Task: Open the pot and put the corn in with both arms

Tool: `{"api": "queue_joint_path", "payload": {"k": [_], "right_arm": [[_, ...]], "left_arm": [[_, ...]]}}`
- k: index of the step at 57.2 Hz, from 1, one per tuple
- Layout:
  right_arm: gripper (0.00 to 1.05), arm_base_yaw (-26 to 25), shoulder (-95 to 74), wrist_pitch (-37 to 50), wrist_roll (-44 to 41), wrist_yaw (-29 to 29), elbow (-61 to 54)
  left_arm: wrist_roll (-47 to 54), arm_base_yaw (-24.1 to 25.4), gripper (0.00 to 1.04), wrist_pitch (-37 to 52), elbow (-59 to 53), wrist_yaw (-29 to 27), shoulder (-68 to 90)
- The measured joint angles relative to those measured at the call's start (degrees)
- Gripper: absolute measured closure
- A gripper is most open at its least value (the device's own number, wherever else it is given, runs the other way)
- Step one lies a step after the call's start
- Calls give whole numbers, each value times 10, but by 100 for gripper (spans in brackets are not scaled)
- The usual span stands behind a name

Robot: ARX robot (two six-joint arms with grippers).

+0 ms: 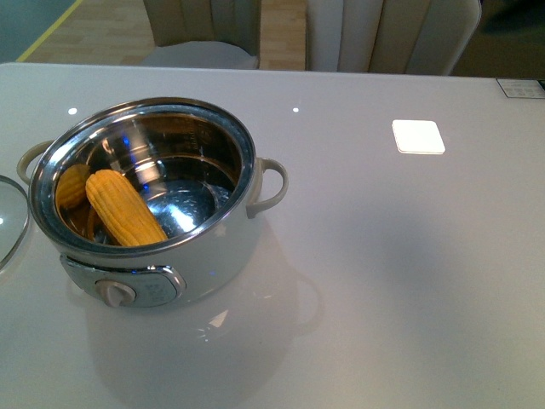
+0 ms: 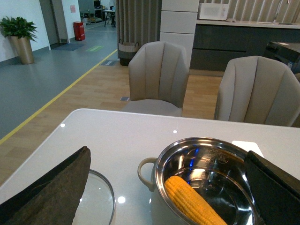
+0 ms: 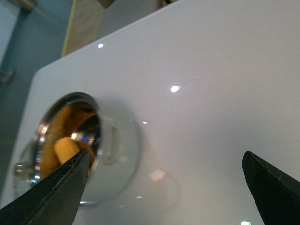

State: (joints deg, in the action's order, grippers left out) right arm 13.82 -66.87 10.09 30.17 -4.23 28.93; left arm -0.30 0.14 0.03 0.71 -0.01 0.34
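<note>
The white pot (image 1: 213,247) stands open at the table's left, its steel inside showing. The yellow-orange corn (image 1: 125,207) lies slanted inside it, leaning on the near-left wall. In the left wrist view the pot (image 2: 206,150) and corn (image 2: 192,201) lie between the open black fingers (image 2: 56,187) of my left gripper (image 2: 164,197), which stays apart from them. In the right wrist view the pot (image 3: 110,154) and a bit of corn (image 3: 65,149) show beside one of the wide-open fingers (image 3: 51,197) of my right gripper (image 3: 164,197), which is empty. Only a dark bit of my right gripper shows in the front view.
A glass lid (image 1: 8,221) lies flat on the table left of the pot, also in the left wrist view (image 2: 101,201). A bright white square (image 1: 418,136) shows on the glossy white table (image 1: 409,273). Two beige chairs (image 2: 159,75) stand behind the far edge.
</note>
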Motion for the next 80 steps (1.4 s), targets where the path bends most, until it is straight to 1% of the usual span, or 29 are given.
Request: {"api": "queue_joint_path", "payload": {"k": [10, 16, 17, 18, 19, 20, 21, 23, 25, 29, 30, 31, 32, 39, 40, 42, 46, 66, 80], "right_arm": [[9, -44, 132, -39, -90, 5, -102], [9, -46, 140, -37, -106, 8, -105], [11, -42, 135, -9, -120, 26, -114], [14, -39, 129, 43, -139, 56, -129], [16, -38, 127, 71, -149, 70, -138], [21, -37, 122, 153, -180, 101, -166], [24, -38, 121, 198, -199, 117, -183], [33, -44, 128, 289, -236, 126, -218], [42, -51, 148, 334, -258, 125, -231], [59, -63, 192, 330, -282, 114, -240], [64, -67, 193, 334, -285, 110, -247], [66, -68, 193, 339, -285, 110, -250], [72, -72, 194, 351, -287, 106, -260], [91, -89, 224, 320, -292, 86, -279], [95, -99, 234, 313, -294, 65, -279], [101, -118, 253, 298, -296, 47, -279], [103, -135, 294, 264, -298, 46, -279], [103, -136, 414, 152, -298, 44, -280], [103, -136, 475, 93, -298, 44, -280]], "left_arm": [[0, 0, 7, 0, 0, 0, 0], [0, 0, 7, 0, 0, 0, 0], [0, 0, 7, 0, 0, 0, 0], [0, 0, 7, 0, 0, 0, 0], [0, 0, 7, 0, 0, 0, 0], [0, 0, 7, 0, 0, 0, 0], [0, 0, 7, 0, 0, 0, 0], [0, 0, 7, 0, 0, 0, 0], [0, 0, 7, 0, 0, 0, 0], [0, 0, 7, 0, 0, 0, 0], [0, 0, 7, 0, 0, 0, 0], [0, 0, 7, 0, 0, 0, 0], [0, 0, 7, 0, 0, 0, 0], [0, 0, 7, 0, 0, 0, 0], [0, 0, 7, 0, 0, 0, 0], [0, 0, 7, 0, 0, 0, 0], [0, 0, 7, 0, 0, 0, 0], [0, 0, 7, 0, 0, 0, 0], [0, 0, 7, 0, 0, 0, 0]]}}
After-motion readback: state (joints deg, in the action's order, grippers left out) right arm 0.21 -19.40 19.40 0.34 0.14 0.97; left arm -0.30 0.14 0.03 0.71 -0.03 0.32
